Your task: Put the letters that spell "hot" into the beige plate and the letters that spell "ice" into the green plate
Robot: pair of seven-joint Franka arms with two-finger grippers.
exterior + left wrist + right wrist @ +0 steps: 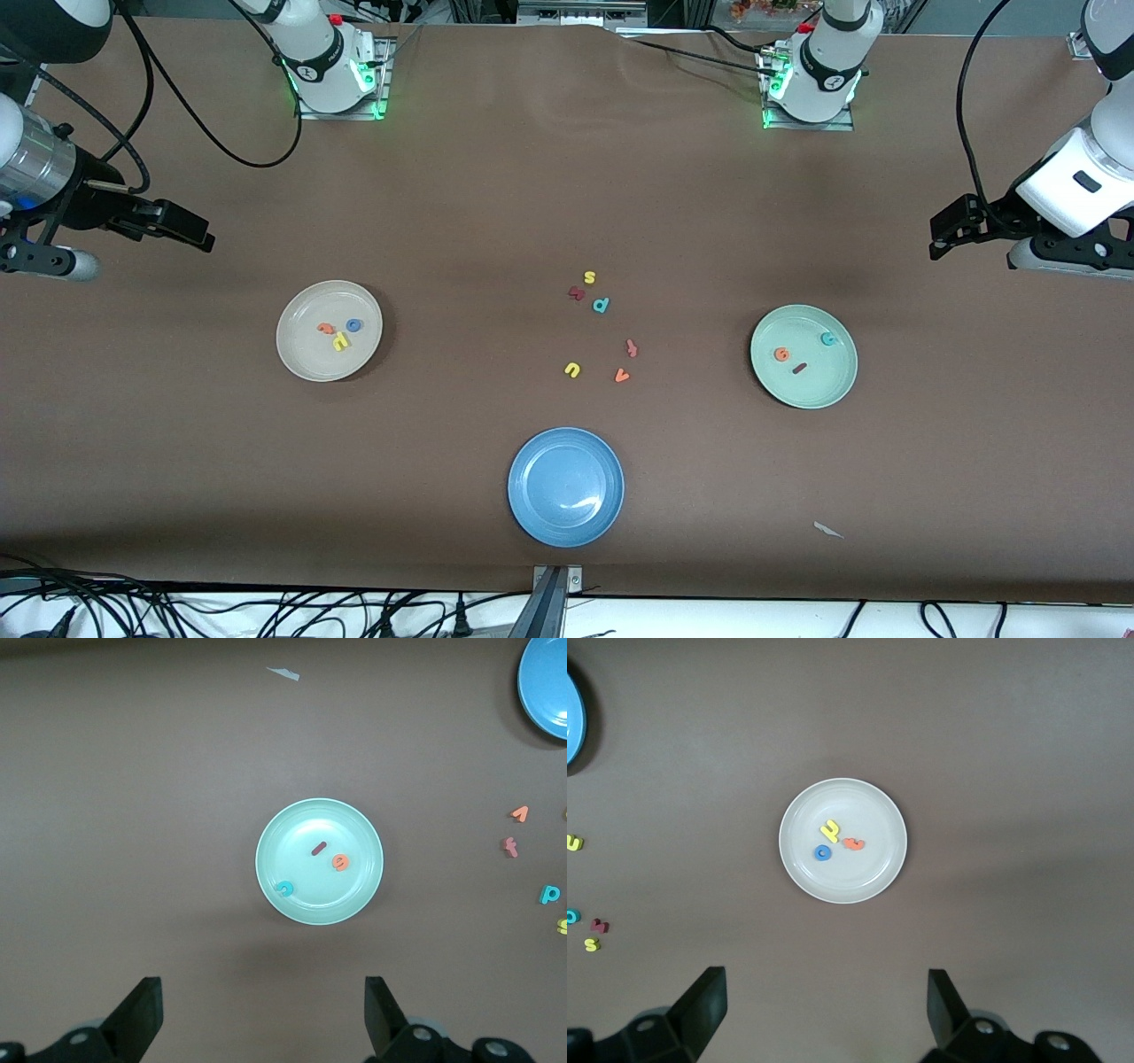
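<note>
Beige plate (299, 354) holding three letters, blue plate (565, 523) nearer camera, both grippers' fingers spread.

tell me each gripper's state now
left gripper: open, empty, over the table by the green plate
right gripper: open, empty, by the beige plate

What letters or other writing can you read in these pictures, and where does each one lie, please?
"h", "o", "t": foam letters in the beige plate.
"i", "c", "e": in the green plate.
"s", "p", "u", "v": loose on the table.
Two reddish letters: unclear.
Arm-base markings: too small.
</note>
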